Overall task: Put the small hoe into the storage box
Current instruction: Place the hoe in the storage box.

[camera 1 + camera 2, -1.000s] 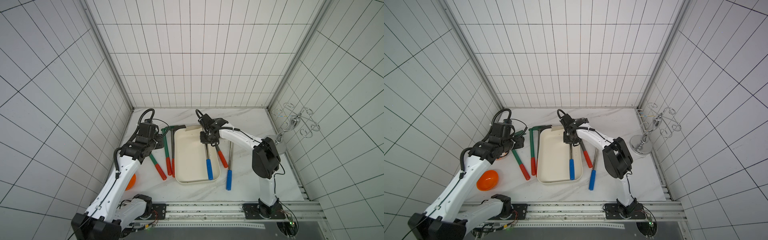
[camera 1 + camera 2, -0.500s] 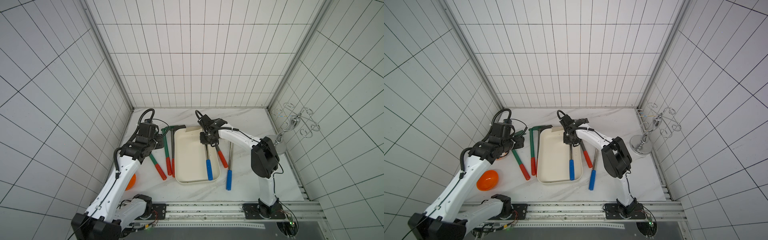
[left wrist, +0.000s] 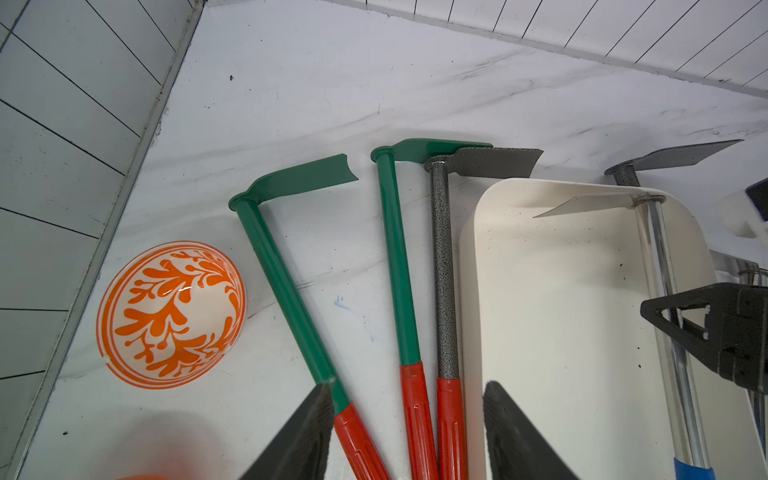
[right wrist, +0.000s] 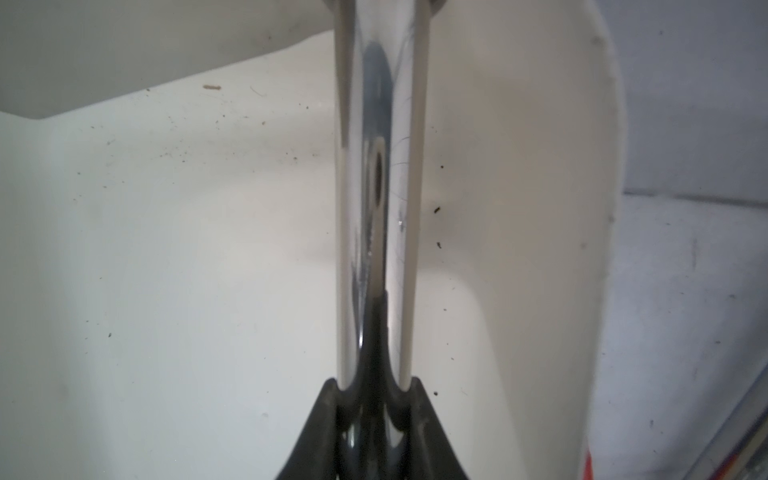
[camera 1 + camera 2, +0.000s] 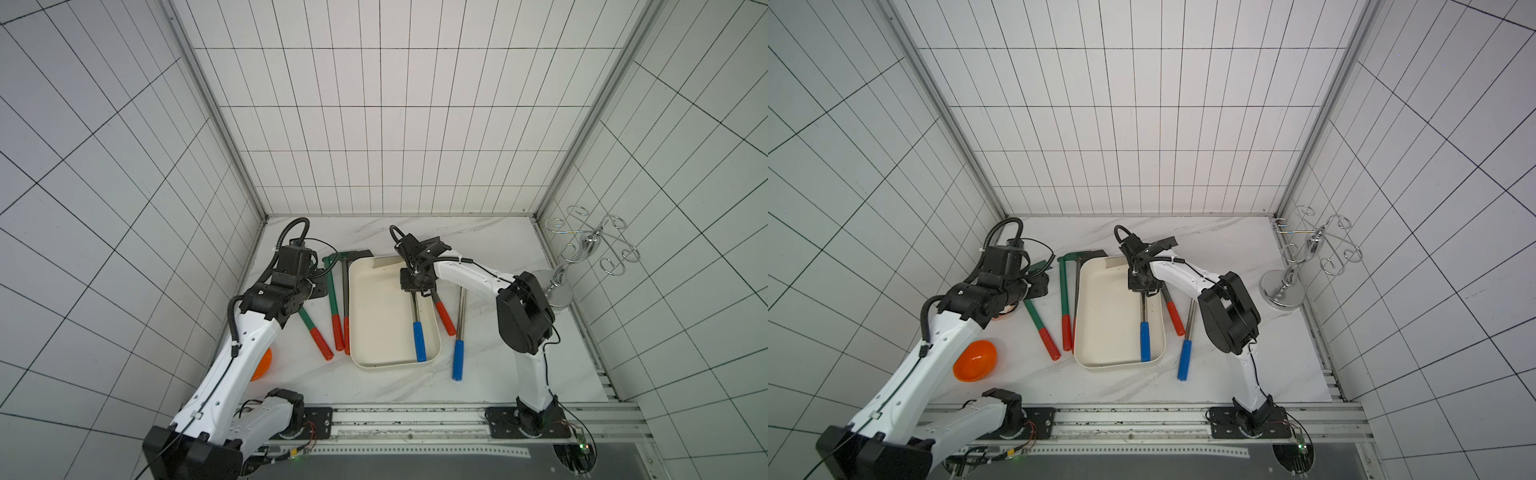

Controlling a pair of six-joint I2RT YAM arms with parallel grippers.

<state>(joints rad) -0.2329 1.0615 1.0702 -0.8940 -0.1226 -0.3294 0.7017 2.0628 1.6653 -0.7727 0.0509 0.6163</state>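
Chrome shaft of the small hoe (image 4: 378,199) — holding it clenched in the right claw (image 4: 374,392), pinching between the blade and the blue handle. Hanging it inside the storage box (image 5: 380,328), lengthwise along the wall nearer the right arm, blade toward the far rim, blue handle toward the near corner; showing so in both top views. Not managing to tell whether resting on the box floor or hovering just over it. Judging the step in hand as set-down and release. Doing it well, probably: easing straight down with the shaft level and parallel to the wall, watching the blade against the far rim, spreading the claw only once flat on the floor, then lifting straight up so as not to drag the slick shaft or tip the shallow tub. Hovering the left claw (image 3: 407,388) half-spread, grasping nothing, above the red grips of the green hoes (image 3: 286,291) and the speckled grey hoe (image 3: 444,270) lying on the surface (image 5: 498,374) just beside the box; best leaving it there, out of the way. Ignoring the spare blue-handled hoe (image 5: 458,359) and the red-handled hoe (image 5: 444,318) on the box's other side, plus the orange bowl (image 5: 975,360) and patterned plate (image 3: 172,316).
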